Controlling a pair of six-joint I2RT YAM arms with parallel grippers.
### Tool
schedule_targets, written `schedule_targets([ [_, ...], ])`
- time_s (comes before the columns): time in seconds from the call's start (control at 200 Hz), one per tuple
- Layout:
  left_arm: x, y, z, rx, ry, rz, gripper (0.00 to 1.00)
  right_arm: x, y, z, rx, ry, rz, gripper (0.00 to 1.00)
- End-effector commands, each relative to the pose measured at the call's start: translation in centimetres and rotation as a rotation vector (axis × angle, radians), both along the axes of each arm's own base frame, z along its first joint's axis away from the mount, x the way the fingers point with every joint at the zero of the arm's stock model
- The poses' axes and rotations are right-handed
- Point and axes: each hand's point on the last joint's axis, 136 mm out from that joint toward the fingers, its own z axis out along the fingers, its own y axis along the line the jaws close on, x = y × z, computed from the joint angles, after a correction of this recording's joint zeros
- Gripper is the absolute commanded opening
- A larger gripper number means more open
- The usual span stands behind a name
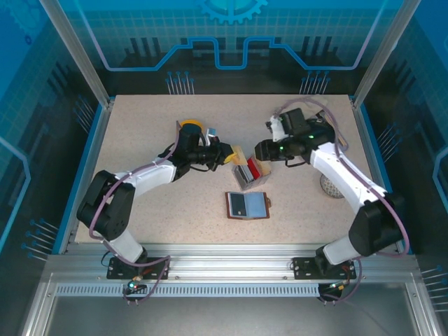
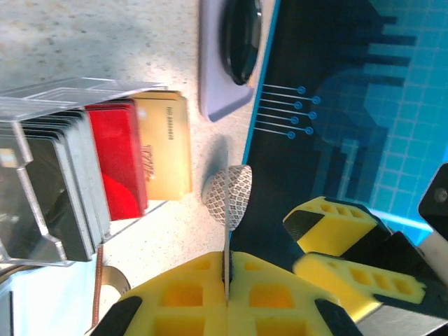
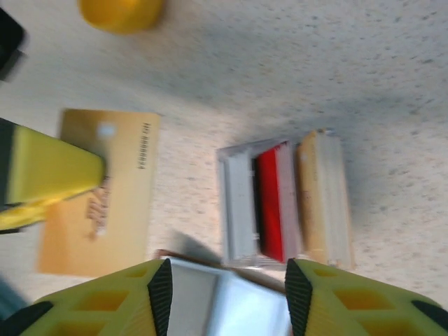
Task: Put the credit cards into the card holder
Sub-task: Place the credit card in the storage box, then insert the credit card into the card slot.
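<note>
My left gripper [image 1: 225, 154] is shut on a gold credit card [image 1: 239, 155], held over the table just left of the clear tray. In the left wrist view that card [image 2: 226, 241] shows edge-on between the closed yellow jaws of the left gripper [image 2: 226, 255]. The right wrist view shows the same card [image 3: 105, 203] broadside. More credit cards, red [image 3: 269, 203], grey and gold, stand on edge in the tray [image 1: 250, 172]. The card holder [image 1: 248, 204] lies open nearer the front. My right gripper [image 1: 260, 150] [image 3: 229, 283] hovers open above tray and holder, nothing between its fingers.
A round mesh disc [image 1: 332, 185] lies at the right, under the right forearm. A yellow round object [image 1: 190, 127] sits behind the left gripper. Metal rails and glass walls border the table [image 1: 140, 140], whose front left part is bare.
</note>
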Motion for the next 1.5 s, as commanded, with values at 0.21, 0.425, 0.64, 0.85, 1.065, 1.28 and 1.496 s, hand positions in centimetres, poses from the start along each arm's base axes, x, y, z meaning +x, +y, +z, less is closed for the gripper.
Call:
schedule_targets([
  [0.21, -1.4, -2.6, 4.8, -0.087, -0.276, -0.171, 0.00, -1.4, 4.4, 2.3, 0.459, 0.162, 0.136, 0.49],
  [0.425, -1.4, -3.3, 6.7, -0.145, -0.322, -0.192, 0.00, -0.5, 5.0, 1.8, 0.506, 0.202, 0.153, 0.42],
  [0.64, -1.4, -3.3, 6.7, -0.146, -0.312, -0.192, 0.00, 0.2, 3.9, 2.3, 0.552, 0.192, 0.133, 0.15],
  [0.85, -1.5, -3.3, 6.6, -0.157, -0.294, -0.191, 0.19, 0.4, 2.7, 2.2, 0.567, 0.187, 0.082, 0.04],
  [1.065, -1.8, -3.2, 6.7, -0.168, -0.296, -0.190, 0.21, 1.1, 1.8, 2.0, 0.610, 0.183, 0.009, 0.02],
  [1.28, -1.7, -3.4, 6.9, -0.172, -0.308, -0.200, 0.10, 0.8, 2.0, 1.7, 0.618, 0.203, 0.015, 0.06],
  [1.496, -1.9, -3.2, 6.7, -0.160, -0.308, -0.194, 0.00, 0.2, 0.9, 0.3, 0.519, 0.222, -0.025, 0.20],
])
